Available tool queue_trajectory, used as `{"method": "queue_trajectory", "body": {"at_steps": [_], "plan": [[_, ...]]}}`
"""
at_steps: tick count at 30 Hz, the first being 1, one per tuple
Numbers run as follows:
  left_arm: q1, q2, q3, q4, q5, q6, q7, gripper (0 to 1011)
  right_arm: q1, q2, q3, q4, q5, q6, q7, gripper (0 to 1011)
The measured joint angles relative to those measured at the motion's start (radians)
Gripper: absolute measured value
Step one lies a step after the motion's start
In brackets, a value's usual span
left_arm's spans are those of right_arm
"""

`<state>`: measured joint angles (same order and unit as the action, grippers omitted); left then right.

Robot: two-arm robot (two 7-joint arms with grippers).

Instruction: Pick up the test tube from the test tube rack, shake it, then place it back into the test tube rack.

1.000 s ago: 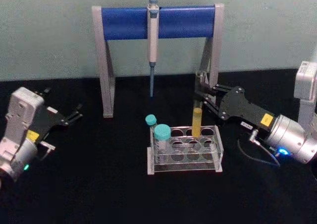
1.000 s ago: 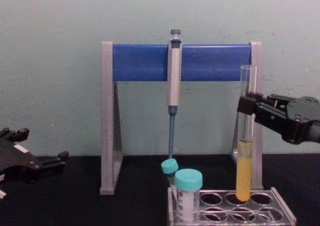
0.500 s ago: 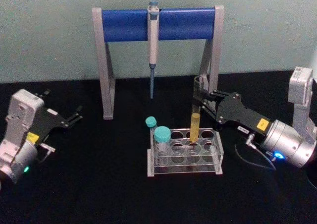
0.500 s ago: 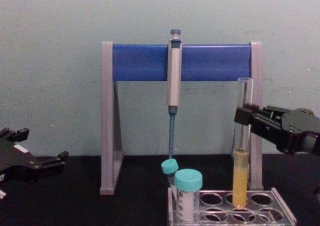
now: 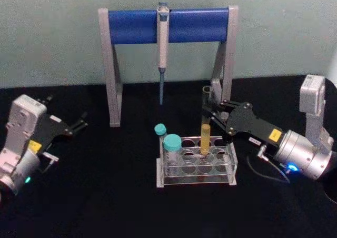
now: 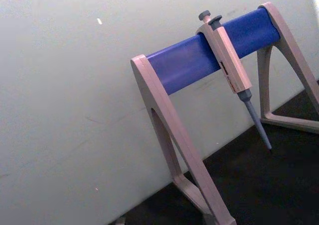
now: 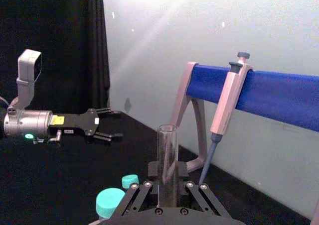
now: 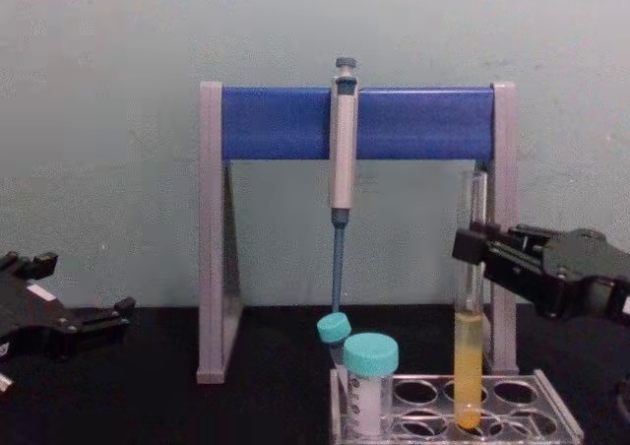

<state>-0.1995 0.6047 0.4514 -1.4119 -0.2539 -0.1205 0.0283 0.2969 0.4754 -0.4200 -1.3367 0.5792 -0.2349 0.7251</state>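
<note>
Head view, from left to right: the left gripper [image 7: 119,124] rests far off at the left on the black table [image 5: 105,206]. Its fingers are spread apart and hold nothing, so we don't worry about it. In the middle stands the tall grey-and-blue pipette stand [image 5: 168,25] with a grey pipette [image 5: 162,43] hanging from its bar. In front sits the low clear plastic test tube rack [image 5: 195,180], with two short teal-capped tubes [image 5: 171,142] at its left end. The long thin clear glass test tube [image 5: 205,131] with yellow liquid stands straight up in a back-row hole, its bottom down inside the rack. We cannot tell if it touches the rack's floor. The right gripper [image 5: 209,110] is at the right, its fingers squeezed on the bare glass above the liquid. We think letting go too soon is the danger, because the tube could drop and crack. It is much taller than the rack and has no cap, so a bump from the opening fingers could tip it and spill the liquid. The stand's right leg looks close behind, so a careless pull back could hit it.
</note>
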Motion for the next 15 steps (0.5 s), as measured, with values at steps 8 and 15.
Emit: {"method": "queue_trajectory", "body": {"at_steps": [8, 15], "plan": [[0.0, 0.0, 0.0, 0.0, 0.0, 0.0, 0.0, 1001, 0.007, -0.008, -0.007, 0.021, -0.01, 0.004, 0.0, 214], [0.0, 0.0, 0.0, 0.0, 0.0, 0.0, 0.0, 1001, 0.009, -0.013, -0.012, 0.031, -0.015, 0.007, 0.0, 214]]}}
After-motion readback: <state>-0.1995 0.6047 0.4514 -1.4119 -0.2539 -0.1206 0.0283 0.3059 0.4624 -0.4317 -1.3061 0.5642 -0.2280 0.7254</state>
